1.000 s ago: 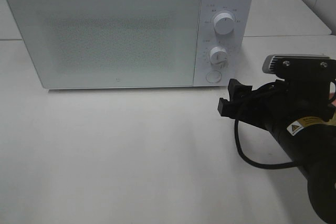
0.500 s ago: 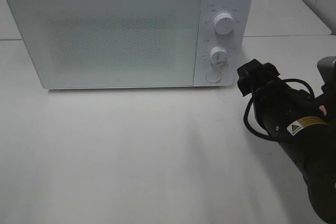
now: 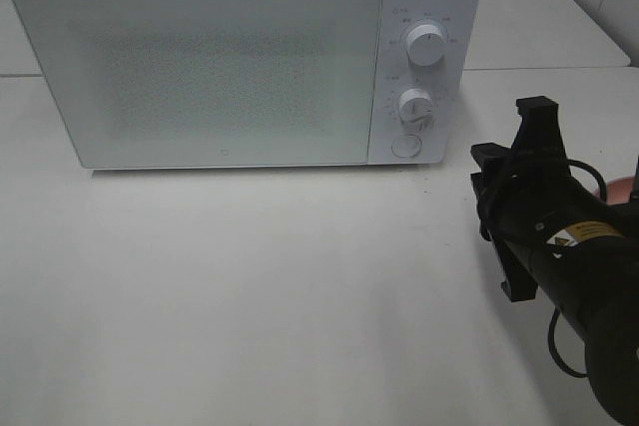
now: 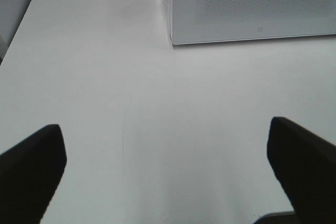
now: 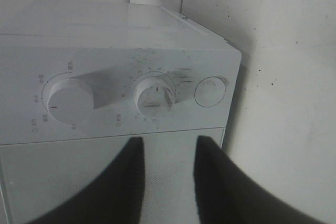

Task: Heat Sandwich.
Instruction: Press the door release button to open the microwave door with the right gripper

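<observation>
Right claw [image 5: 169,141] half-closed, empty, facing microwave [image 3: 220,67]; left claw [image 4: 165,127] spread wide, empty. Sandwich unseen; pink sliver [image 3: 621,187] at 3 o'clock, maybe its plate. Probably soft, light, crushable: lift by plate.

The white microwave [image 3: 240,57] stands upright at the back of the worktop [image 3: 250,296], and its wide frosted door [image 3: 210,67] is fully closed. On the narrow panel to the right of the door there are an upper knob [image 3: 426,44], a lower knob [image 3: 415,106] and, under them, a round button [image 3: 404,146], all white.
</observation>
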`<action>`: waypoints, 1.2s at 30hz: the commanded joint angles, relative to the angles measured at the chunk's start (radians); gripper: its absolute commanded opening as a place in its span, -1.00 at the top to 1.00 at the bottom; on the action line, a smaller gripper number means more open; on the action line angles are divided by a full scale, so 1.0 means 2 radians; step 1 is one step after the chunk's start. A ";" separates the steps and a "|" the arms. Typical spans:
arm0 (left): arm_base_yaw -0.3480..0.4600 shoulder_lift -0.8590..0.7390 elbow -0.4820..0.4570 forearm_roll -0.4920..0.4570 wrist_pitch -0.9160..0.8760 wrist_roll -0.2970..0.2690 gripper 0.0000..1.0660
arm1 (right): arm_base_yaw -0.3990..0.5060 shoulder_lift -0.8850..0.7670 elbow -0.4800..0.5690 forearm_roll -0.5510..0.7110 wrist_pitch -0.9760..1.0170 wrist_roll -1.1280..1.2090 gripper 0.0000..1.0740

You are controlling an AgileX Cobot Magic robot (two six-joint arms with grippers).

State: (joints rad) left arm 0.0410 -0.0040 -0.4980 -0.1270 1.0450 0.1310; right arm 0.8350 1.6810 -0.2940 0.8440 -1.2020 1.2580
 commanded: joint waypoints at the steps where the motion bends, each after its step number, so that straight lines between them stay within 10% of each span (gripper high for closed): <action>1: 0.000 -0.013 0.001 -0.004 -0.007 -0.003 -0.90 | 0.003 -0.002 0.001 -0.001 -0.006 0.000 0.95; 36: 0.000 -0.013 0.001 -0.004 -0.007 -0.003 -0.90 | 0.002 0.094 -0.032 -0.029 0.019 0.090 0.99</action>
State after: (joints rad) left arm 0.0410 -0.0040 -0.4980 -0.1270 1.0450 0.1310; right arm 0.8350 1.8530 -0.3350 0.7980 -1.1650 1.4330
